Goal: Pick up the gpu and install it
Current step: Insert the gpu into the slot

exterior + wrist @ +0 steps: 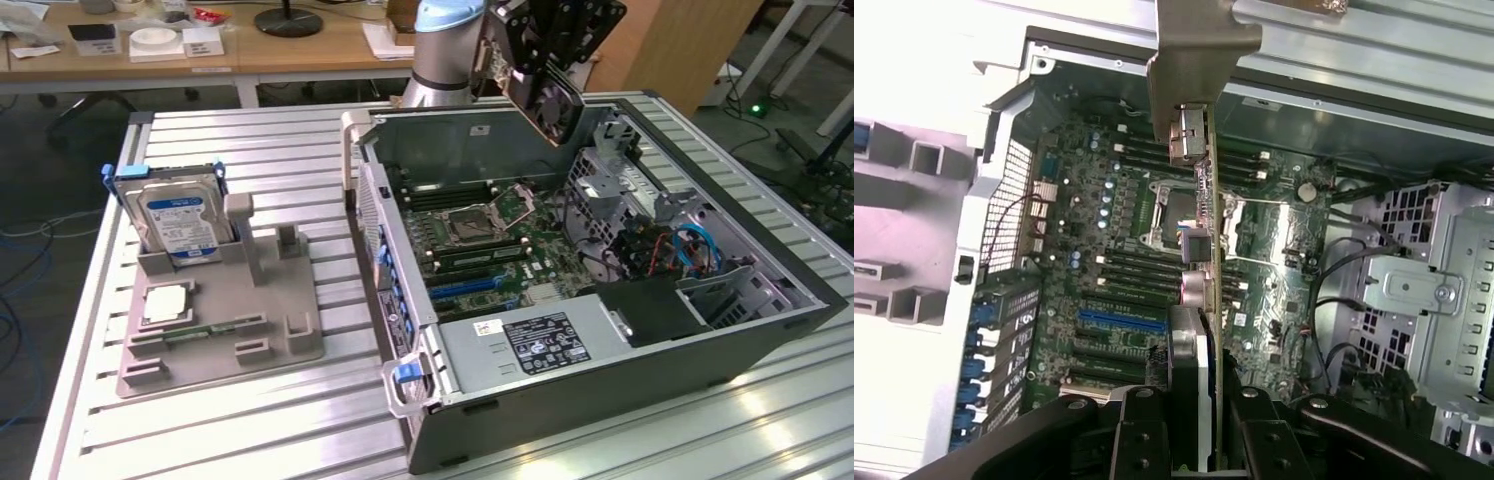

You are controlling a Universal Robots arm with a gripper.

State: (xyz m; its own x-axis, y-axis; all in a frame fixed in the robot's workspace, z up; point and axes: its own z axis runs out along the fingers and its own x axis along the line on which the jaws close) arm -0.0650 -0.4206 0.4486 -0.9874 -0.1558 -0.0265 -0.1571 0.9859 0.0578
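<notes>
An open computer case [601, 385] lies on the slatted metal counter [240, 430], motherboard [487, 250] exposed, and near it, toward the exterior view's left, a grey holder [254, 300] carries an upright hard drive [178, 222].

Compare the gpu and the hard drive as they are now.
The gpu hangs gripped in the end effector over the open computer case; the hard drive stands in its gray holder. The gpu is black-shrouded, the hard drive silver with a blue-white label. Both are roughly upright.
</notes>
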